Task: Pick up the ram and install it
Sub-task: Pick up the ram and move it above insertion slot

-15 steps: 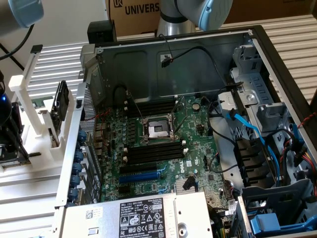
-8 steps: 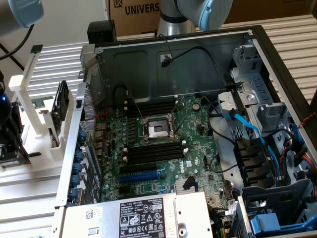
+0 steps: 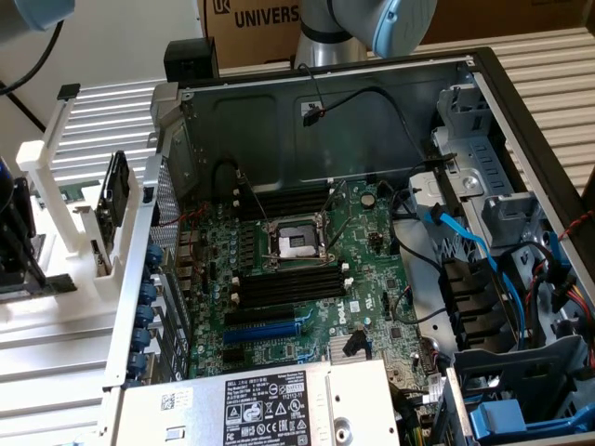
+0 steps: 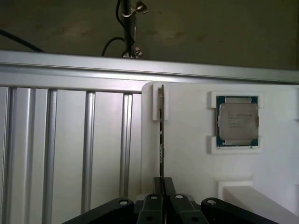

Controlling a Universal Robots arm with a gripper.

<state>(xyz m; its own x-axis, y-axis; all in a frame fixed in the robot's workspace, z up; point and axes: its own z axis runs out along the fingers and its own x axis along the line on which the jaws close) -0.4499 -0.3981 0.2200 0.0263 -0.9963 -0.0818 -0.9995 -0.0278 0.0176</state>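
Tool (image 4: 163, 181): I see its two fingers closed together on the near end of the ram, gripping it.
Ram (image 4: 161, 135): it stands on its long edge in the white holder (image 4: 187, 154), and I see it edge-on. Its far end sits in a small white bracket.
Processor chip (image 4: 237, 122): it lies in a square recess of the same holder, beside the ram but apart from it.
Worktop (image 4: 70, 140): ribbed metal slats run alongside the holder.
Computer case (image 3: 279, 102): it lies open in the exterior view, where I can see the motherboard (image 3: 353, 232) and its long black slots (image 3: 288, 286) beside the socket (image 3: 291, 243).
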